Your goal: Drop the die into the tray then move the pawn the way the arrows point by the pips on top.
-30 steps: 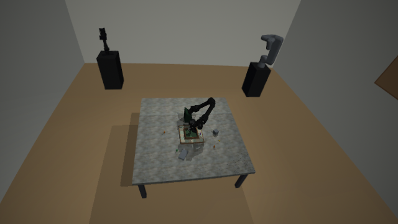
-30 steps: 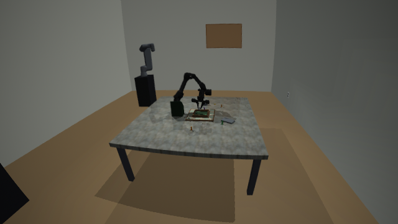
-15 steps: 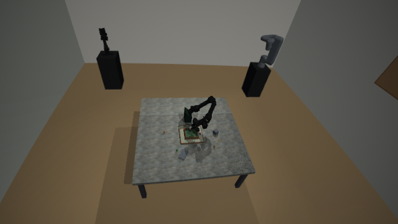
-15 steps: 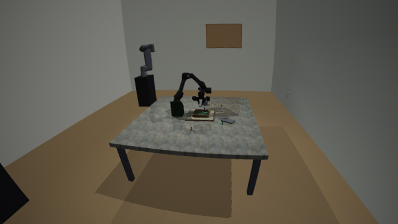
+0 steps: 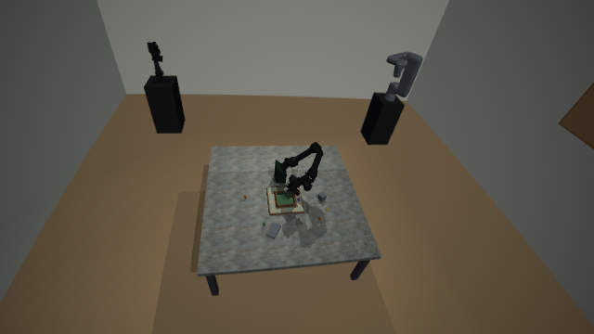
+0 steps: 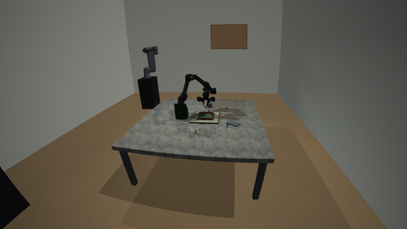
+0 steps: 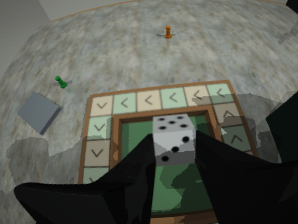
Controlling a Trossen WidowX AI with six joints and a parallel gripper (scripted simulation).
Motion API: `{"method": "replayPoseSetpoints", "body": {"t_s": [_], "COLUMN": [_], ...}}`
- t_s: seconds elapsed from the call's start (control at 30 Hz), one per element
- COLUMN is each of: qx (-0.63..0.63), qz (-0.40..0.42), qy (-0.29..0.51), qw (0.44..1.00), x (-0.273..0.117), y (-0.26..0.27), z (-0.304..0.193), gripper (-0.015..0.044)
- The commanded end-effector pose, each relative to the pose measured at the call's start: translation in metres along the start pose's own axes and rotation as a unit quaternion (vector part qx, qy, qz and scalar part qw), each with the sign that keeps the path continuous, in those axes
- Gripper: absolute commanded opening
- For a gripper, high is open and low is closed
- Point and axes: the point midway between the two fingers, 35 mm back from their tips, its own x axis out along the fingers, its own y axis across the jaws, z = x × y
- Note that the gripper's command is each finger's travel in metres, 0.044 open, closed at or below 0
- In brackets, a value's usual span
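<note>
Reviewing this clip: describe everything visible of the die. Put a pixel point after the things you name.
The die [image 7: 174, 140] is a white cube with black pips, looking hard and smooth. Its upper face shows five pips; the face toward the wrist camera shows three in a diagonal. It is held between the two dark fingers of the pincer [image 7: 174, 145], and in the wrist view it appears over the board's green tray [image 7: 136, 137].
</note>
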Motion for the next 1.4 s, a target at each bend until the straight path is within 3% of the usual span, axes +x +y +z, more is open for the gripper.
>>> {"method": "replayPoseSetpoints", "body": {"t_s": [0.0, 0.17, 0.43, 0.57, 0.73, 0.8, 0.93, 1.07, 1.23, 1.3, 1.37], "qx": [0.000, 0.000, 0.000, -0.002, -0.002, -0.008, -0.023, -0.004, -0.002, -0.005, -0.040], "qz": [0.000, 0.000, 0.000, 0.000, 0.000, -0.013, -0.044, -0.005, -0.001, -0.019, -0.004], "qy": [0.000, 0.000, 0.000, -0.003, -0.004, 0.029, 0.232, 0.400, 0.408, 0.363, 0.364], "qw": [1.000, 1.000, 1.000, 1.000, 1.000, 0.999, 0.971, 0.916, 0.913, 0.931, 0.930], "x": [0.000, 0.000, 0.000, -0.024, -0.026, -0.019, 0.014, 0.026, 0.026, 0.026, 0.024], "y": [0.000, 0.000, 0.000, 0.001, 0.000, -0.001, -0.005, 0.000, 0.000, -0.003, -0.001], "z": [0.000, 0.000, 0.000, 0.028, 0.030, 0.028, 0.013, 0.009, 0.009, 0.011, 0.008], "gripper": [0.0000, 0.0000, 0.0210, 0.0315, 0.0440, 0.0440, 0.0440, 0.0440, 0.0440, 0.0440, 0.0387]}}
